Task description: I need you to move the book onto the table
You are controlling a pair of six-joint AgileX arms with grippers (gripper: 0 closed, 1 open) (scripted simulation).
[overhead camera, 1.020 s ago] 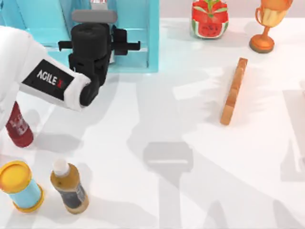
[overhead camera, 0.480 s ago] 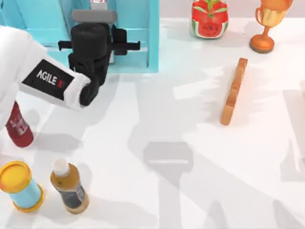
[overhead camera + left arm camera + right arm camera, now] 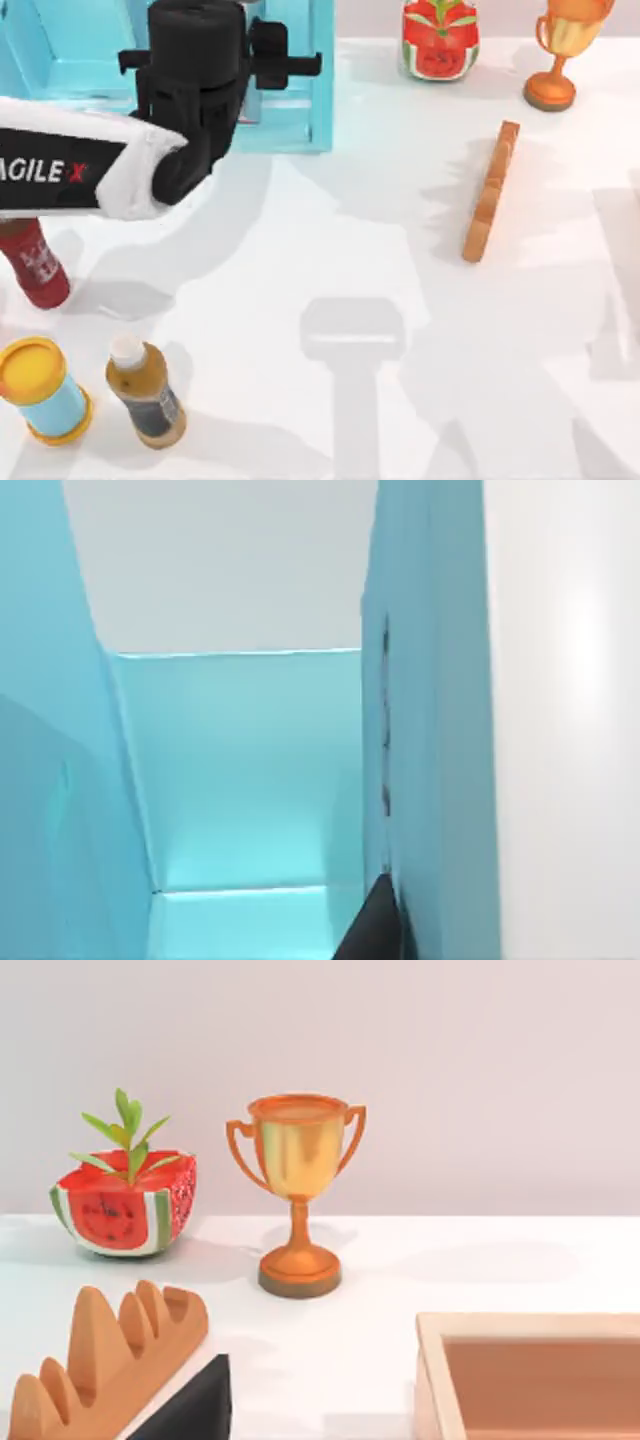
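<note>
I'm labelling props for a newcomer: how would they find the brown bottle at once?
Start at the table's near left corner, in the top view. Just to the right of the yellow-lidded blue can stands the brown bottle, the one with a white cap and dark label.

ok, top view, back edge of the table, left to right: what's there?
light blue shelf with the left arm's gripper over it → watermelon-shaped planter → gold trophy.

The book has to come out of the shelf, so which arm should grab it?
Left, probably. Its end effector already hangs over the blue shelf at the table's far left. The right wrist view faces the trophy and watermelon pot, away from the shelf.
</note>
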